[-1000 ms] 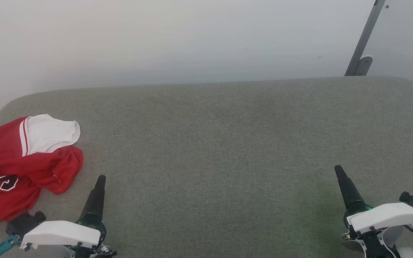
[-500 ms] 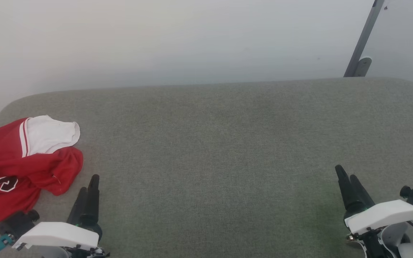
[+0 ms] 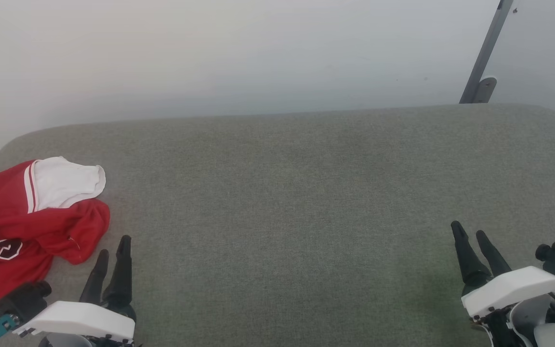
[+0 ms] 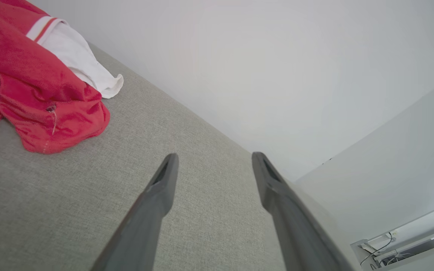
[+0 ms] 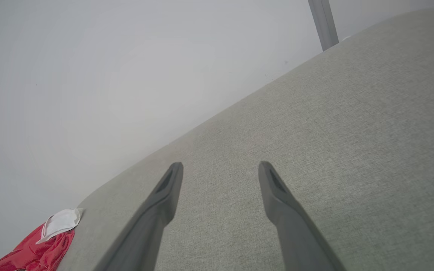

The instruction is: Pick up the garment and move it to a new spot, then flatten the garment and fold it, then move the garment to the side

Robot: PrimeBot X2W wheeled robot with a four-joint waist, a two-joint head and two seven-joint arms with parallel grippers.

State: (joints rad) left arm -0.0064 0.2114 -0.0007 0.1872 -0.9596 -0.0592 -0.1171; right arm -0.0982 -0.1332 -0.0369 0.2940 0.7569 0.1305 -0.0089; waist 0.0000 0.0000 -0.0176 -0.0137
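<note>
Locate the garment (image 3: 27,226) crumpled in a heap at the left end of the grey cushion (image 3: 282,193). Note the left gripper (image 3: 113,246), fingers apart and empty, just beside its right hem; aim ahead and leftward. Note the right gripper (image 3: 469,229), likewise apart, well away. Favour the left arm for the pick.

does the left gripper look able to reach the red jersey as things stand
Probably yes: the left gripper is open, just beside the garment, with bare grey cushion between them.
</note>
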